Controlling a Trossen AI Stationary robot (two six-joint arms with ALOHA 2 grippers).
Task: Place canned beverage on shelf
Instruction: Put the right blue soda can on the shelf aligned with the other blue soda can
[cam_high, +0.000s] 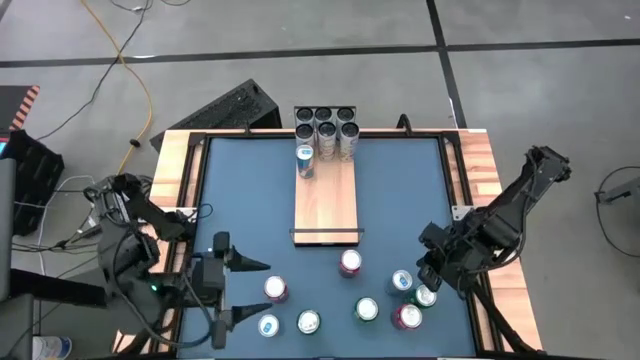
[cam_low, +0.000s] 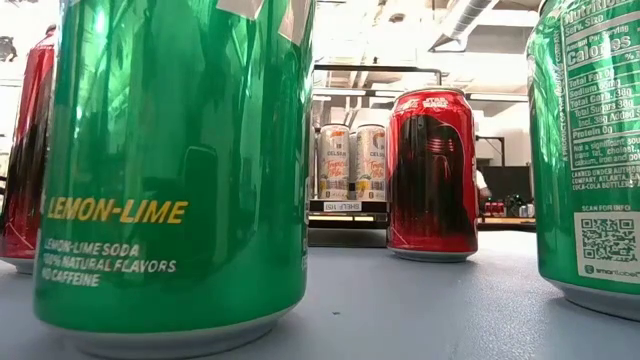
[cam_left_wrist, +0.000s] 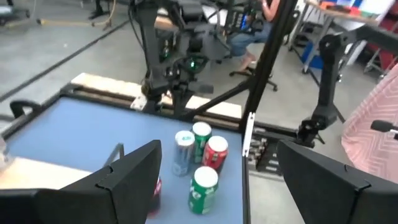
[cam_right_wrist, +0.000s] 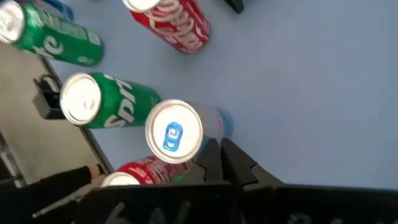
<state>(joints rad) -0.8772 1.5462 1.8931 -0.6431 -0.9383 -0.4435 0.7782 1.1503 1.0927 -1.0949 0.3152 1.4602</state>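
High view: the shelf (cam_high: 325, 195) carries seven cans (cam_high: 325, 132) at its far end. Left gripper (cam_high: 243, 291) is spread apart high above the cans. Right gripper (cam_high: 432, 272) is above the blue-tab can (cam_right_wrist: 174, 132); its fingers are shut.

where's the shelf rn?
High view: the shelf lies mid-table, running from the far edge toward the loose cans, with seven cans clustered at its far end.
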